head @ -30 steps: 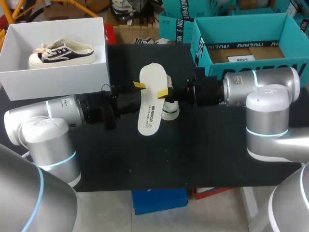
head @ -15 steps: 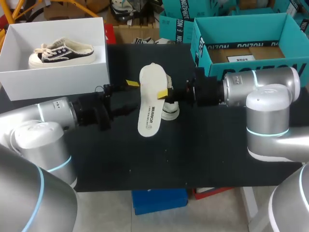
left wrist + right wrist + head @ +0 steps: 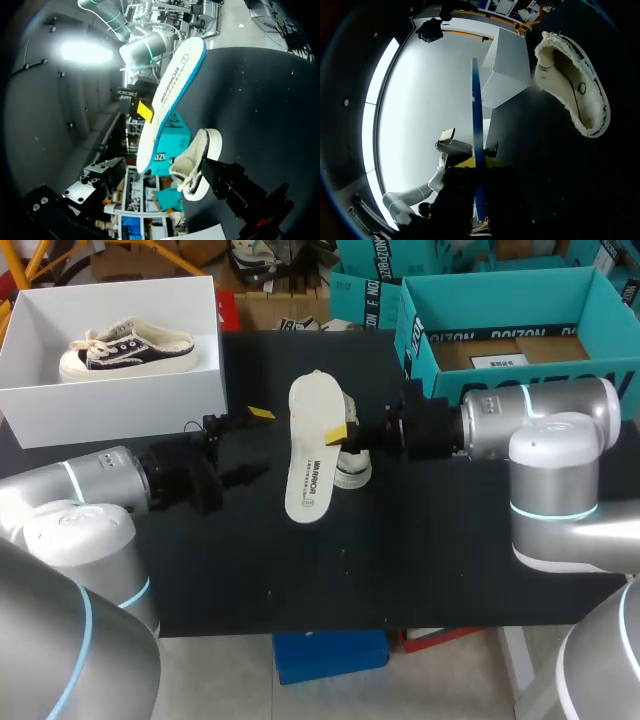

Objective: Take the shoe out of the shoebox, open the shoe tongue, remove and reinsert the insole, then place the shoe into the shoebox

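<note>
Right claw (image 3: 342, 434): clamped on one long edge of the insole (image 3: 312, 445), which is held above the table (image 3: 430, 560).
Left claw (image 3: 258, 443): fingers spread, holding nothing, just beside the insole.
Shoe (image 3: 352, 468): on the black tabletop beneath the insole.
Right wrist view: insole edge-on, thin and blue; shoe lining fleecy.
White shoebox (image 3: 120, 400): far left corner.

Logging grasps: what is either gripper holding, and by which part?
The right gripper pinches the insole by its side edge, about mid-length. The left gripper is open, holding nothing.
</note>
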